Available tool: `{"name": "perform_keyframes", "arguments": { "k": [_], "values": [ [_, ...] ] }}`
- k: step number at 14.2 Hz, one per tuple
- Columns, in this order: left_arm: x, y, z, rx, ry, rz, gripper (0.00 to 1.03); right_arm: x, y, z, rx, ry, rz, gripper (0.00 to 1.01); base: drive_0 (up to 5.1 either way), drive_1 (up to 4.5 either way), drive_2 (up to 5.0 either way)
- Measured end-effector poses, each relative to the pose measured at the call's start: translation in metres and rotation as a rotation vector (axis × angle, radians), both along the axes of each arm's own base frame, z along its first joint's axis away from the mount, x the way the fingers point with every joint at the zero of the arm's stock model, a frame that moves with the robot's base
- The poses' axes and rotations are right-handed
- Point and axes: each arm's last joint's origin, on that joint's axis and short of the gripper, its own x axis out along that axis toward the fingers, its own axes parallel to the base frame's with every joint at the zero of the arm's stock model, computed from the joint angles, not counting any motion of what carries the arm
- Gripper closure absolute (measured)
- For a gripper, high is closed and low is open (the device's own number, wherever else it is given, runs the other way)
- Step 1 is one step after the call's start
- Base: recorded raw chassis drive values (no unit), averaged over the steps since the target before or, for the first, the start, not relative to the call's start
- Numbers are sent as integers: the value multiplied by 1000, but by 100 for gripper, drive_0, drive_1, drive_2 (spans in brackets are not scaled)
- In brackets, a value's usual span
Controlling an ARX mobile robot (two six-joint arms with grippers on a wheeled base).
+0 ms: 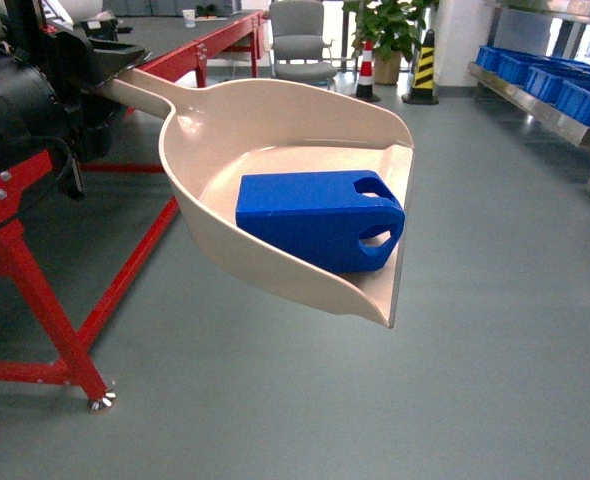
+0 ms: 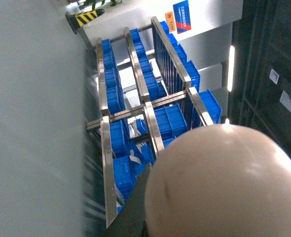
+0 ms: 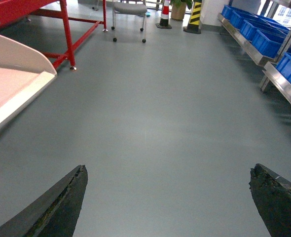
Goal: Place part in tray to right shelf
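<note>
Grey floor runs wide ahead, red table on the left, chair and striped cone far back. Steel shelf with blue crates lines the right wall, well apart from the tray. Tray hangs in mid-air, lip toward the right; the part lies inside, lug near the lip. Left gripper is closed on the handle, holding the tray up. Right gripper jaws spread wide, holding nothing
</note>
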Motion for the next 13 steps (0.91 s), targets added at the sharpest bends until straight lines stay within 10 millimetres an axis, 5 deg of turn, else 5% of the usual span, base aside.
{"name": "perform_keyframes", "arguments": {
  "k": [13],
  "values": [
    [0, 0, 0, 0, -1, 0, 89, -1, 0, 0, 0, 0, 0, 3, -2, 431, -434]
  ]
}}
